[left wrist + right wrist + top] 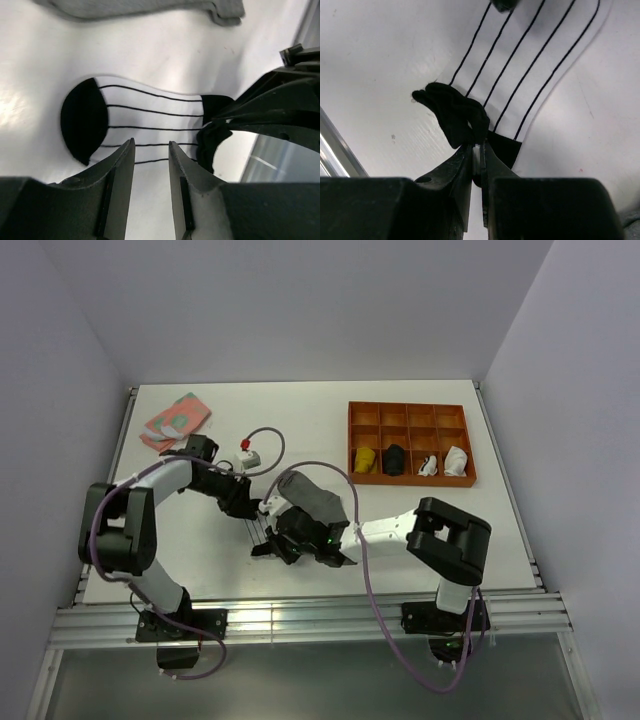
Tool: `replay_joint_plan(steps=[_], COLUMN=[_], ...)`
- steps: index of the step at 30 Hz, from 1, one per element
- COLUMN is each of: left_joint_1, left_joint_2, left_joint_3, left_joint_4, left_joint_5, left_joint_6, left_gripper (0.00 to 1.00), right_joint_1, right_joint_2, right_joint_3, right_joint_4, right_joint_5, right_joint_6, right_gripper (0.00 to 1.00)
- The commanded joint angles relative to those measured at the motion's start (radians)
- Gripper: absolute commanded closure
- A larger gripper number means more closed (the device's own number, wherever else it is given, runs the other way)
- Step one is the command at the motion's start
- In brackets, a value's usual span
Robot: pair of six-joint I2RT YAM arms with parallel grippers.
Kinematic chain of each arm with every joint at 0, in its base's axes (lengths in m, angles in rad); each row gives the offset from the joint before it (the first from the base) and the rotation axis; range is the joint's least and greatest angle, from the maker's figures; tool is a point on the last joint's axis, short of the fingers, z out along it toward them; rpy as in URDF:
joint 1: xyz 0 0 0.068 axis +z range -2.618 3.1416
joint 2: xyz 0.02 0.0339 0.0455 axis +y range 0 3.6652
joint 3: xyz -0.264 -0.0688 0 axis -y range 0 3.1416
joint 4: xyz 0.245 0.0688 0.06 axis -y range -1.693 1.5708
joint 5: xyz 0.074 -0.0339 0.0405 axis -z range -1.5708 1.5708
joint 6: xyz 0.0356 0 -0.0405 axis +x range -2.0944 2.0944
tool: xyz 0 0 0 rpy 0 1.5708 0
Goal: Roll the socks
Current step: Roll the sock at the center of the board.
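The white, black-striped fabric sock [150, 120] is laid flat on the white table [40, 60] — its black cuff [455, 115] is pinched by the right gripper [477, 152]. The left gripper [151, 146] is held over it, fingers parted; the plain grey fabric sock [140, 7] lies nearby.

A white worktop [300, 405] carries an orange tray [410, 405] at its far right, split into three rows of four compartments. The near row holds, from left to right, a yellow bundle [366, 460], a black bundle [395, 459], a white piece with dark marks [428, 466] and a white bundle [456, 461]. A pink and green cloth [176, 420] lies at the far left corner. The small white item with a red end [248, 453] between cloth and tray is the left gripper's camera.
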Motion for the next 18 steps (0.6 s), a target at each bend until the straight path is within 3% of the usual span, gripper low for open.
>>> replay_joint_plan(steps=[1, 18], left_joint_1=[0.022, 0.091], left_joint_2=[-0.127, -0.448], left_joint_3=[-0.056, -0.24], left_joint_4=[0.154, 0.4], left_joint_5=[-0.053, -0.128], left_joint_6=[-0.07, -0.17], left_gripper=[0.61, 0.54], right_joint_1=[-0.04, -0.147], right_joint_2=[0.02, 0.161], right_joint_3=[0.088, 0.309], right_joint_4=[-0.078, -0.334], right_joint_5=[-0.039, -0.2], right_joint_6=[0.046, 0.119], right_gripper=[0.85, 0.88])
